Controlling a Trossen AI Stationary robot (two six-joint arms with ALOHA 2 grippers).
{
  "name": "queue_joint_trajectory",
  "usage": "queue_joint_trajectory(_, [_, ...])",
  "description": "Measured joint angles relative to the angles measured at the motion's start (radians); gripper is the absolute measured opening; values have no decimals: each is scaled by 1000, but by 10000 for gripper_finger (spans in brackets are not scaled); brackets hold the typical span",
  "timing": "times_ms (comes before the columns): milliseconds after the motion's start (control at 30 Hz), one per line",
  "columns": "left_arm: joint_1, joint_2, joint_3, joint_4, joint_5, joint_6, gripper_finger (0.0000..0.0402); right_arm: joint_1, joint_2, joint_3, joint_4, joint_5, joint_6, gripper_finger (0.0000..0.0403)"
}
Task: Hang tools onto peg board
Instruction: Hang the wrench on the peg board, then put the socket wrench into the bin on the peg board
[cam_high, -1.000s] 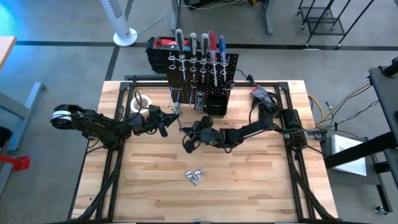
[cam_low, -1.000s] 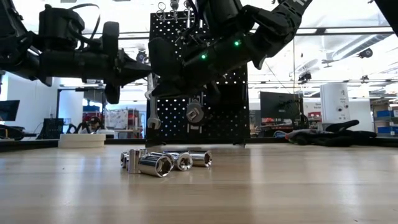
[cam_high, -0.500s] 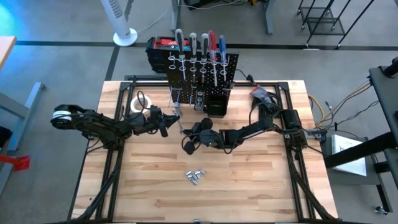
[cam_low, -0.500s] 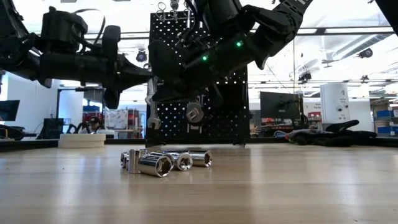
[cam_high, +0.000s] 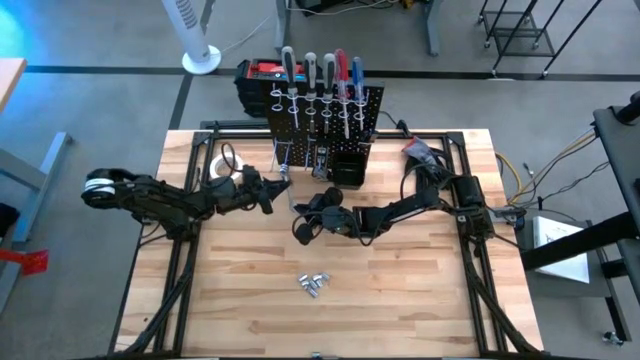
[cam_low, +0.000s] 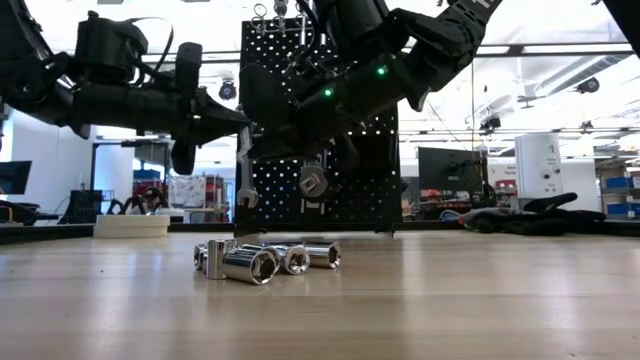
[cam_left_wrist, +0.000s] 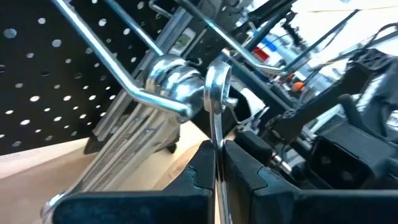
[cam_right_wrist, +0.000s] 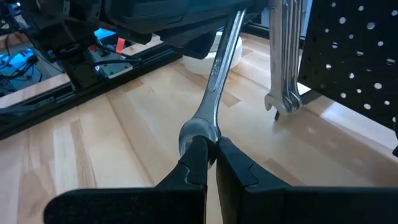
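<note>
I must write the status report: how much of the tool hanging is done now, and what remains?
Done: screwdrivers stand in the ring holders on the peg board, and wrenches hang on it. In hand: both the left gripper and right gripper are shut on one silver wrench, its ring end at a hook. Left: the sockets lying on the table.

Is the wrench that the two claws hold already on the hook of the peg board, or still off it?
Already on. The wrench has its ring end threaded over the hook. Left claw and right claw are both shut on it.
</note>
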Motion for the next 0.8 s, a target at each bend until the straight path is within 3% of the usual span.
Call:
queue_joint_trajectory(300, [3,1,16,-90,-22,5,10,1,0,1,47,-30,-11,63])
queue_joint_trajectory(567, [-15,5,-13,-166,-68,62,83,38,-26,5,36,-33,-67,132])
queue_joint_trajectory(800, [-62,2,-20,-188,-66,55,136,99,-96,-8,20,-24,-160,163])
